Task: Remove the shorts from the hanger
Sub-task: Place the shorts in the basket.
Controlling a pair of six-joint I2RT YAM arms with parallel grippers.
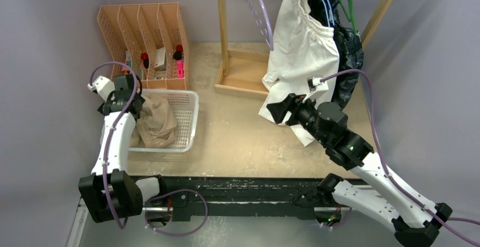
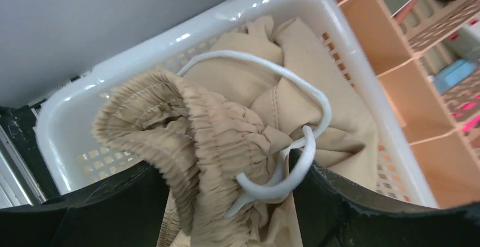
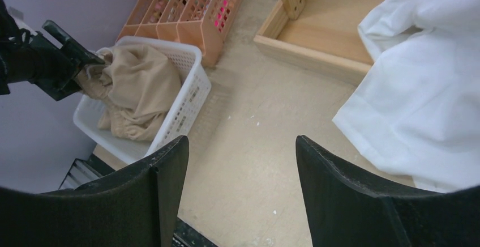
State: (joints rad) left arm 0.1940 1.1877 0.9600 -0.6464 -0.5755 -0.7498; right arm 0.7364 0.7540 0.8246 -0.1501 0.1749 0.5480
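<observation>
White shorts (image 1: 303,54) hang on the rack beside the right end effector (image 3: 240,162), jaws spread, empty, likely lining up a grab. Basket (image 1: 189,116) sits under the left end effector (image 2: 226,201), opening on tan shorts (image 2: 226,122), probably dropping them in.

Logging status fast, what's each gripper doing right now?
Left gripper: opening to release the tan fabric shorts, over the white plastic basket.
Right gripper: open, holding nothing.
</observation>
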